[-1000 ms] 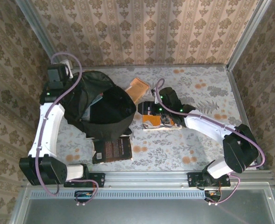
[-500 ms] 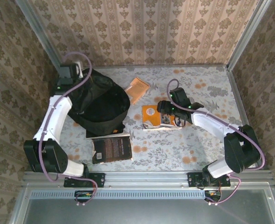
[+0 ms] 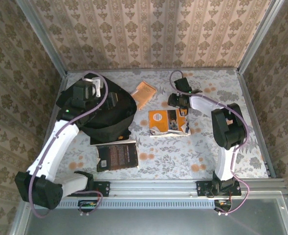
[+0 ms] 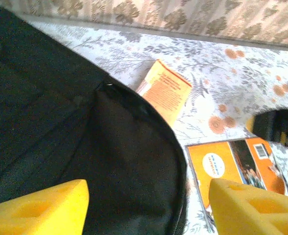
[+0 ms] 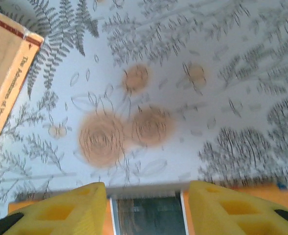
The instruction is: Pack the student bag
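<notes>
Three books lie outside the large black soft fabric student bag (image 3: 109,120), which sits slumped at the left of the flower-printed surface (image 3: 207,147) after the left gripper (image 4: 147,196) let go of its rim within the last second. Those jaws, shut a moment ago, now stand wide and empty above the dark cloth, and the mouth they had held up has sagged. The right gripper (image 5: 146,196) has drawn back from over the larger orange paperback with a dark photo strip (image 3: 166,122) to its far edge, jaws narrowed but apart, gripping nothing that can be seen. With the mouth down, packing looks stalled: the small orange booklet (image 3: 144,93) and the dark-covered book (image 3: 117,156) wait untouched. Whether the bag holds anything cannot be told; a pale edge (image 3: 112,142) under its near side is too hidden to name, and the right wrist view is blurred.
</notes>
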